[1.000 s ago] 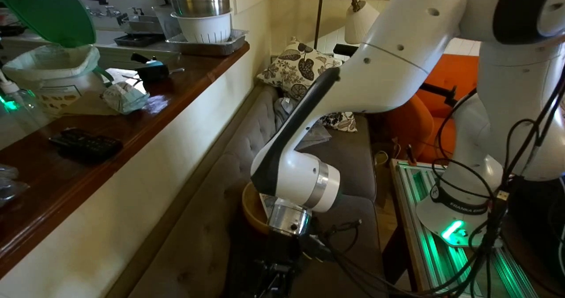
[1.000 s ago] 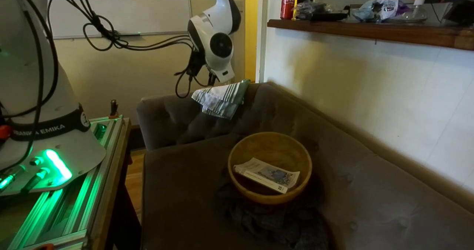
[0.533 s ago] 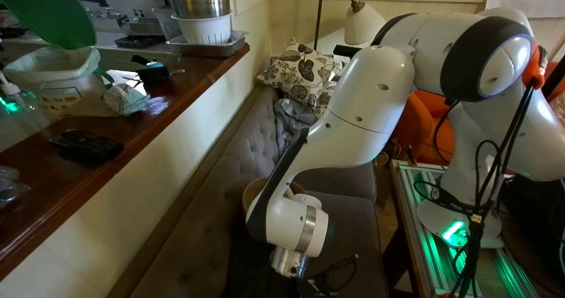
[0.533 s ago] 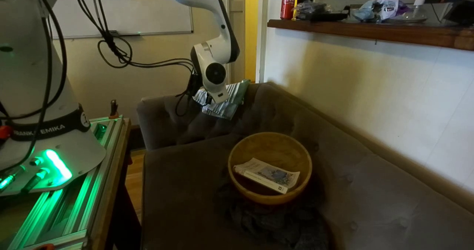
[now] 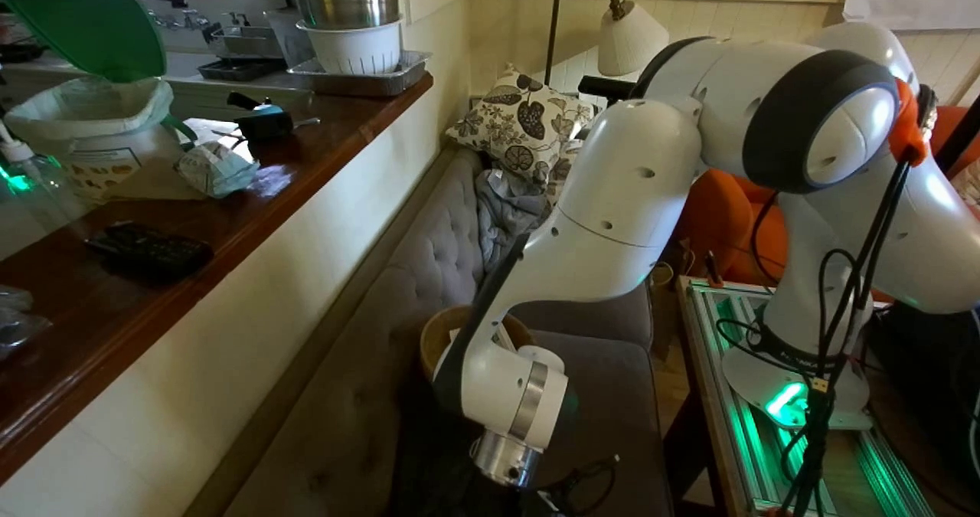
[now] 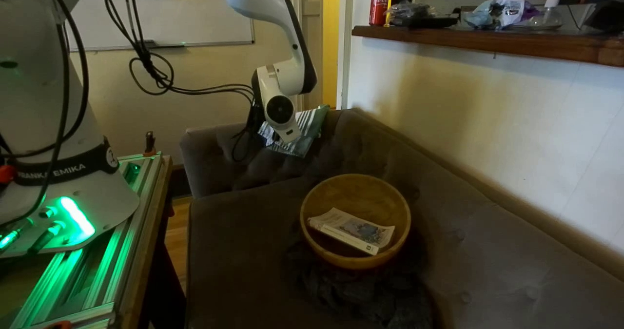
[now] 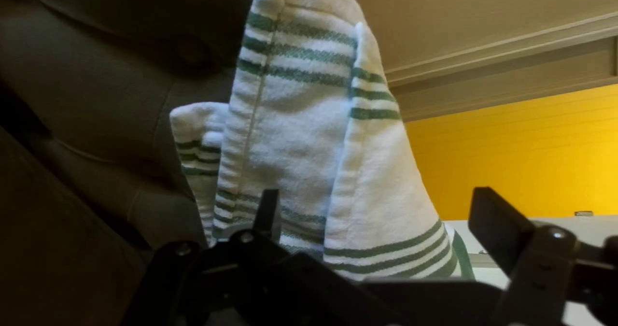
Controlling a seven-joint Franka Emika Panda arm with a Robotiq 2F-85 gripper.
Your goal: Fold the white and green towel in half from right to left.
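The white and green striped towel (image 6: 311, 124) hangs over the sofa's arm or backrest in an exterior view; the robot's wrist hides part of it. In the wrist view the towel (image 7: 304, 123) fills the middle, draped with a fold line and green stripes. My gripper (image 7: 377, 210) is open in the wrist view. One finger overlaps the towel in the picture and the other is right of its edge, with towel seen between them. Whether the fingers touch the cloth cannot be told. In the exterior views the fingers are hidden or out of frame, and the towel is out of view in an exterior view.
The grey sofa (image 6: 234, 241) lies under the arm. A wooden bowl (image 6: 358, 187) with a book (image 6: 351, 229) sits on its seat, beside dark cloth (image 6: 360, 295). A wooden counter (image 5: 337, 142) runs along the wall. Cables (image 6: 209, 89) hang from the arm.
My arm has swung and come down, bringing the wrist from above the towel to in front of it. Most of this happened in the first half second. The towel looks unmoved.
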